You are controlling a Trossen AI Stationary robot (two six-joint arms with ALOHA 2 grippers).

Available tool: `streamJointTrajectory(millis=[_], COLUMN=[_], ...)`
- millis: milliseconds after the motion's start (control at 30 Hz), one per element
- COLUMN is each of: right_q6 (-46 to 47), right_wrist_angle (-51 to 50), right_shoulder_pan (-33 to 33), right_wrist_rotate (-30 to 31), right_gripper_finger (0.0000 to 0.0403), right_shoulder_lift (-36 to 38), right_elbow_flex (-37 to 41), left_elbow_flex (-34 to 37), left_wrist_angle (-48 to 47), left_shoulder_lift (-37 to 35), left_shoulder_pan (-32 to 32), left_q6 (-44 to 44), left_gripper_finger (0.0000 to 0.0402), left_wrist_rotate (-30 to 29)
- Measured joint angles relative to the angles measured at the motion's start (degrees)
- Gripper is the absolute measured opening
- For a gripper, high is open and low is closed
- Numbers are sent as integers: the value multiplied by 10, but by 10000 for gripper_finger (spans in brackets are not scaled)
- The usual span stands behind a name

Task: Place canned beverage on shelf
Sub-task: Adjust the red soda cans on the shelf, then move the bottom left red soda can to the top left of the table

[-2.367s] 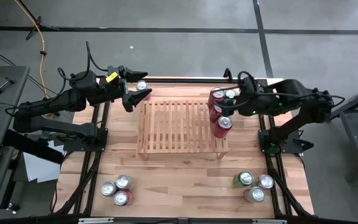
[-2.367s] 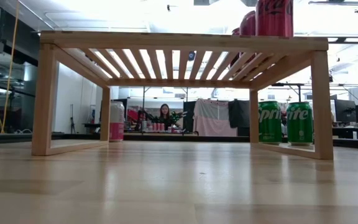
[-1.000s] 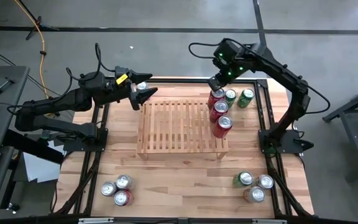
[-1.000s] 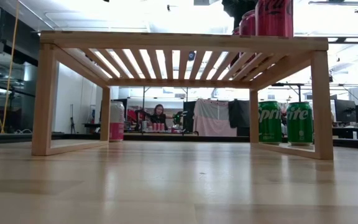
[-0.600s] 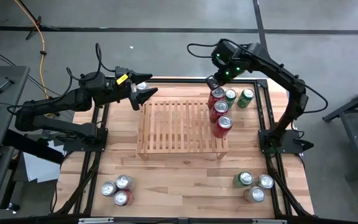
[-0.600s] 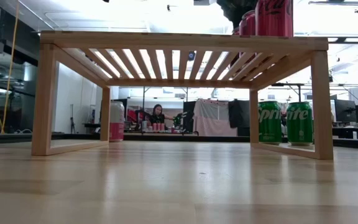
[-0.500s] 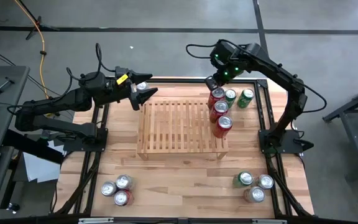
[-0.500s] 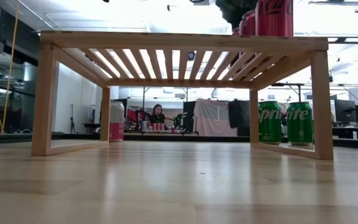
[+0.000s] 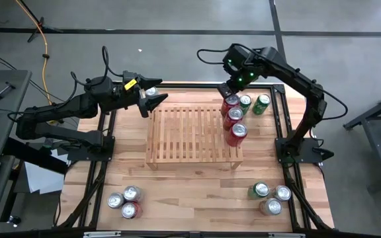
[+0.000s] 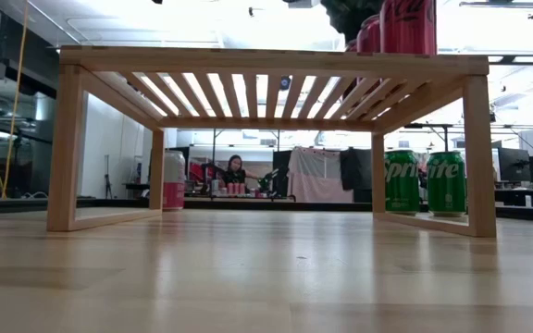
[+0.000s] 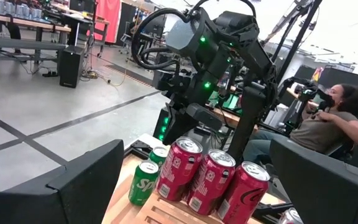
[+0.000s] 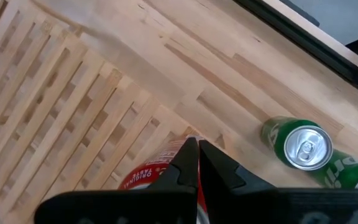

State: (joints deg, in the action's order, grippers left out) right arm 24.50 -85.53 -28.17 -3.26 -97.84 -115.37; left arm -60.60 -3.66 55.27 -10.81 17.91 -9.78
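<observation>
Near edge of the table: a cluster of three cans on the left side and a second cluster of three on the right, one of them green.

Mid-table: the shelf, a light slatted rack on short legs. Three red cans stand upright in a row along its right end, the row running from near to far. The rest of its slats are bare.

Far edge: two green cans stand on the table just beside the shelf's far right corner, and one pink-and-white can stands near the far left corner.

Count: twelve cans in all, though a can hidden behind an arm cannot be ruled out.

Grippers: the right gripper hangs above the farthest red can with its fingers pressed together and holds nothing. The left gripper hovers at the shelf's far left corner, beside the pink-and-white can, jaws spread wide and empty.

Handling, as a judgement: a filled can is likely moderately heavy and rigid, with a smooth, slippery wall that dents under hard squeezing. It is best taken across the mid-body, fingers on opposite sides, and kept upright. The slats give a narrow footing, so the base should be set flat.
</observation>
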Motion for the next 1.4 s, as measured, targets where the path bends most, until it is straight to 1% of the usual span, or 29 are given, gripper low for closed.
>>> streamJointTrajectory(millis=[500,567,667,800,933,1000,1067,1133,1233,1400], right_q6=[3,0,-3,-13,-40,-41,-43,-45,-38,2], right_wrist_angle=[-4,-3,8,13,14,15,14,14,14,13], right_shoulder_pan=[20,20,16,7,10,17,27,43,74,153], right_wrist_rotate=[-2,9,48,89,95,98,114,135,165,231], right_gripper_finger=[0,0,0,0,0,0,0,0,0,0], right_shoulder_lift=[0,5,22,55,97,119,144,171,213,274], right_elbow_flex=[0,0,0,0,0,0,0,0,0,0], left_elbow_flex=[0,0,0,0,0,0,0,0,0,0], left_wrist_angle=[0,0,0,-18,-57,-71,-70,-68,-68,-67], left_shoulder_lift=[0,0,0,-4,-11,-16,-21,-25,-30,-37], left_shoulder_pan=[0,0,0,0,0,0,0,0,0,0], left_q6=[0,0,-12,-31,-31,-30,-30,-20,-9,-5], left_gripper_finger=[394,394,394,394,394,394,394,394,394,394], left_wrist_rotate=[0,0,0,0,0,15,40,59,66,73])
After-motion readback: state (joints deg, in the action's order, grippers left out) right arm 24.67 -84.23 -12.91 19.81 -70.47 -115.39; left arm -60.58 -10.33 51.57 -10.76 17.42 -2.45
